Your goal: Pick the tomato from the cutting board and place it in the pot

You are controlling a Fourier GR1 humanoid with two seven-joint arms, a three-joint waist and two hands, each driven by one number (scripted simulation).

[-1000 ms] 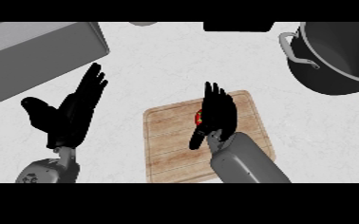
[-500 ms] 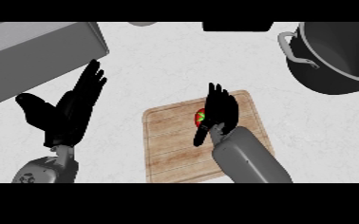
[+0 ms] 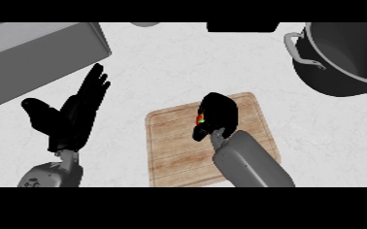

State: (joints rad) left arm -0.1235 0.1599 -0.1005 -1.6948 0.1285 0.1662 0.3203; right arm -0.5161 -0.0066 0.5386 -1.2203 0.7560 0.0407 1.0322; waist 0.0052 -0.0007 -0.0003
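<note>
Tomato point(image 3: 201, 119) on cutting board point(image 3: 172, 148), enclosed by right hand point(image 3: 221, 112).
Fingers curled round the tomato; only a red-green sliver shows. Pot point(image 3: 323, 77) at 2 o'clock, well apart. Left hand point(image 3: 72, 119) at 9 o'clock, fingers spread, off the board.

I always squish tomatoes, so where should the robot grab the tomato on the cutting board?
Around its round sides, from the right. The tomato sits on the flat cutting board, so only top and sides are free, and a round shape is easy to wrap. The right hand curls over it that way, hiding most of it.
</note>
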